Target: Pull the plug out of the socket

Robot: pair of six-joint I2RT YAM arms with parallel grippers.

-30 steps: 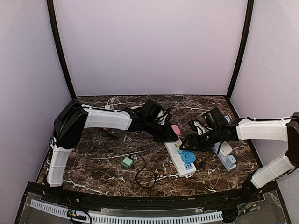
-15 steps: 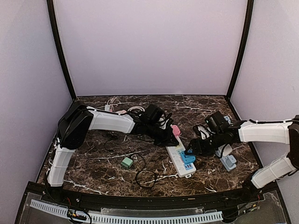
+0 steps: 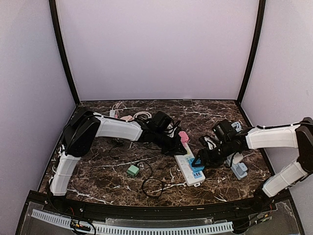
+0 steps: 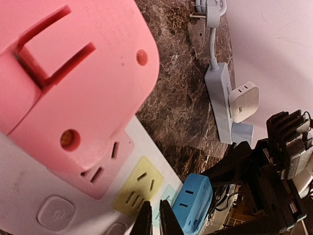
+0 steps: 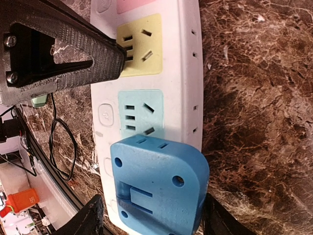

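A white power strip [image 3: 186,169] lies on the marble table with a pink plug [image 3: 184,136] at its far end and a blue plug [image 3: 197,167] near its front end. My right gripper [image 3: 198,163] is open and straddles the blue plug [image 5: 156,186]; one finger [image 5: 90,218] stands a little off its side, the other [image 5: 220,220] is at its edge. My left gripper [image 4: 156,219] is shut and empty, with its tips on the strip [image 4: 29,196] by the yellow socket [image 4: 138,192], just below the pink plug [image 4: 73,83]. In the right wrist view, its black fingers [image 5: 73,54] rest on the strip [image 5: 190,73].
A green adapter [image 3: 132,170] and a black cable loop [image 3: 154,186] lie left of the strip. A pale blue strip with a white adapter [image 3: 238,166] lies to the right, also in the left wrist view [image 4: 227,105]. Cables lie at the back left [image 3: 132,116].
My right gripper has moved in over the strip and now straddles the blue plug. My left gripper has come down onto the strip beside the pink plug.
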